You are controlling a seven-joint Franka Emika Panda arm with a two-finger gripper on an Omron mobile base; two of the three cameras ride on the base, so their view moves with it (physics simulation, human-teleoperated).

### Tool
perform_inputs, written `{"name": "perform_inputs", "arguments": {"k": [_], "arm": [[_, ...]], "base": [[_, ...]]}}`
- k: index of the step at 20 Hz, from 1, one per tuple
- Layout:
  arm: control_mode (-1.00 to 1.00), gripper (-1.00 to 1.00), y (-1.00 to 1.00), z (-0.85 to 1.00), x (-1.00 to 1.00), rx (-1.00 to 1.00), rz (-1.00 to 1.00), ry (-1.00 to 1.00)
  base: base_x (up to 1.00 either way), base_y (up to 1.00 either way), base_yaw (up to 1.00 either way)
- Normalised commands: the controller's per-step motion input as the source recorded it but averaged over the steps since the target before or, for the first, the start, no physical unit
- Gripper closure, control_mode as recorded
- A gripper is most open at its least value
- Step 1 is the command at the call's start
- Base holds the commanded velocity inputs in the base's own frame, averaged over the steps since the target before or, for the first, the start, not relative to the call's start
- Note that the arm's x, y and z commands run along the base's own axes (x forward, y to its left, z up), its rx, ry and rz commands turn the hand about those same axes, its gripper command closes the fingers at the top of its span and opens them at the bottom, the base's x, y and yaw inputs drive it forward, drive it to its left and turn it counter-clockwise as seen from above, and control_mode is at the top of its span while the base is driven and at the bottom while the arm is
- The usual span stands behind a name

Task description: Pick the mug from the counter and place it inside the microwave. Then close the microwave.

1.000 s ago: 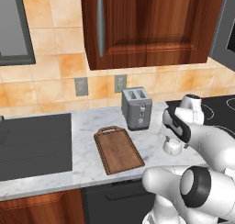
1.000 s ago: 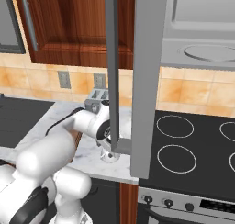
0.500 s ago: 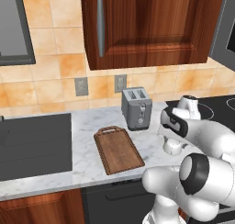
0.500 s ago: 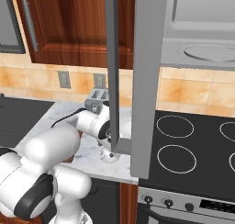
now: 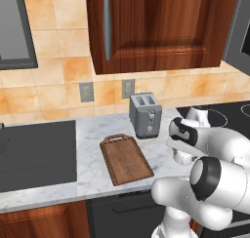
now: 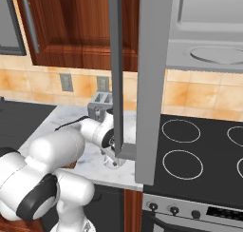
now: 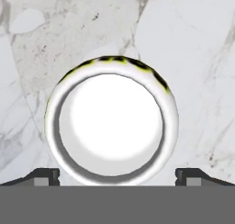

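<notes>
The mug (image 7: 111,122) is small, white and squat, and stands upright on the marbled counter (image 7: 193,44); the hand view looks straight down into it. My gripper (image 7: 118,176) is open, one fingertip on each side of the mug's rim, apart from it. From the left base view the mug (image 5: 183,157) sits just under my gripper (image 5: 181,147), near the counter's (image 5: 88,168) right end. It shows the same way in the right base view: mug (image 6: 112,162) below my gripper (image 6: 111,153). The microwave (image 6: 209,41) hangs above, its door (image 6: 152,83) swung open.
A silver toaster (image 5: 145,114) stands behind the mug, and a wooden cutting board (image 5: 126,159) lies to its left. The black stovetop (image 6: 190,150) begins right of the counter. The open microwave door's edge and bar handle (image 6: 115,69) hang close above my hand.
The arm's elbow has shifted a little; the hand stays over the mug with the jaws open.
</notes>
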Motion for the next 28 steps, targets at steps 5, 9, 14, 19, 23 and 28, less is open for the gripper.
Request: {"name": "perform_inputs", "arguments": {"k": [5,9,14,19,23,28], "arm": [[-1.0,-1.0,0.08,-0.01,0.0,0.0,0.0,0.0],[-1.0,-1.0,0.08,0.0,-0.01,0.0,0.0,0.0],[-1.0,-1.0,0.06,0.0,-0.02,0.0,0.0,0.0],[-1.0,-1.0,0.02,-0.06,0.0,0.0,0.0,0.0],[-1.0,-1.0,0.0,-0.16,0.0,0.0,0.0,0.0],[-1.0,-1.0,0.0,-0.13,0.0,0.0,0.0,0.0]], "base": [[0.0,0.0,0.0],[0.0,0.0,0.0],[0.0,0.0,0.0],[0.0,0.0,0.0],[0.0,0.0,0.0],[0.0,0.0,0.0]]}}
